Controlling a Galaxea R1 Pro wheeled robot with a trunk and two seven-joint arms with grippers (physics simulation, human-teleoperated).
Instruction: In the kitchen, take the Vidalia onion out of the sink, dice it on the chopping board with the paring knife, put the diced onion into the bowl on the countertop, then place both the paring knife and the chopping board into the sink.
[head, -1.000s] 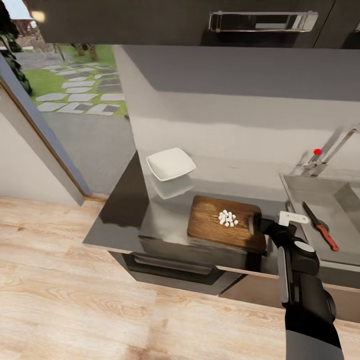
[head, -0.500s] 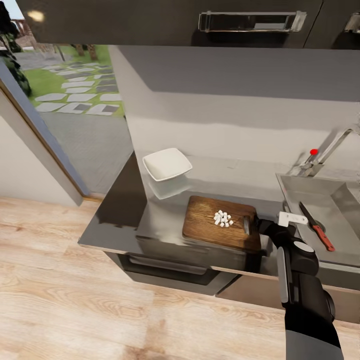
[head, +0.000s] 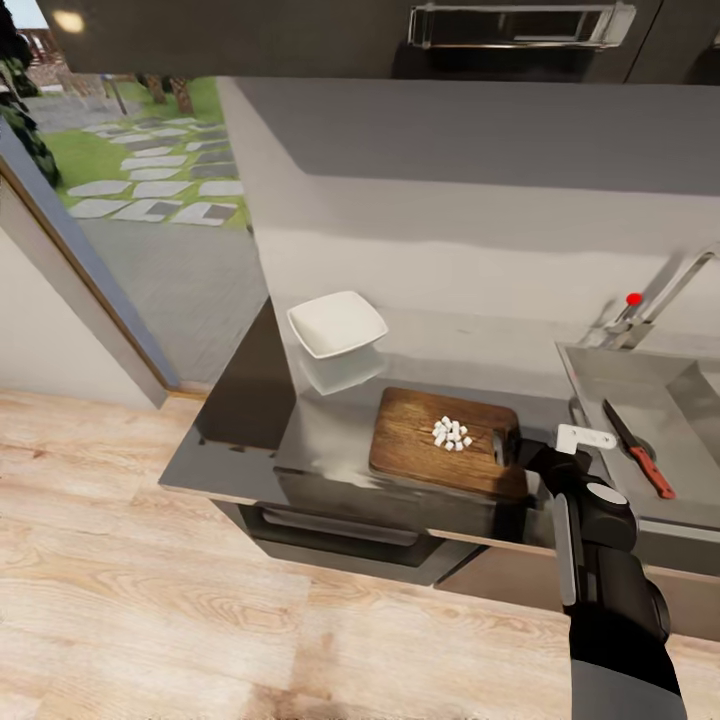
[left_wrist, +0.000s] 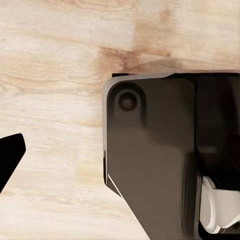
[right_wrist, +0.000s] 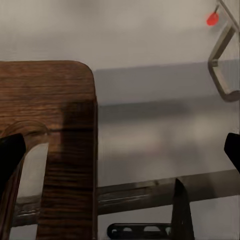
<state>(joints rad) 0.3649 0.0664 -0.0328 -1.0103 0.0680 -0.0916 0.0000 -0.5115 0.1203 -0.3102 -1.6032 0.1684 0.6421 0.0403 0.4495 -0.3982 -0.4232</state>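
The chopping board (head: 445, 443) lies on the countertop (head: 250, 430), its handle slot at the right end. A small heap of diced onion (head: 452, 434) sits on the board, right of its centre. The bowl (head: 338, 324) stands on the countertop to the far left of the board, apart from it.

The right gripper (head: 527, 450) is at the board's right short end, beside the handle slot. In the right wrist view its two dark fingertips (right_wrist: 10, 155) appear at opposite edges of the picture, so the jaws stand wide and hold nothing; the board's (right_wrist: 47, 125) corner and slot lie between them.

The paring knife (head: 638, 449) lies in the sink (head: 600, 375) to the right, blade pointing far, red handle near. The tap (head: 655, 300) with its red knob (head: 633, 298) rises behind the sink.

The left wrist view shows the pale wood floor (left_wrist: 55, 75) and a dark part of the robot's body (left_wrist: 155, 160). One dark fingertip of the left gripper (left_wrist: 10, 155) shows at the edge; the jaw state cannot be determined.
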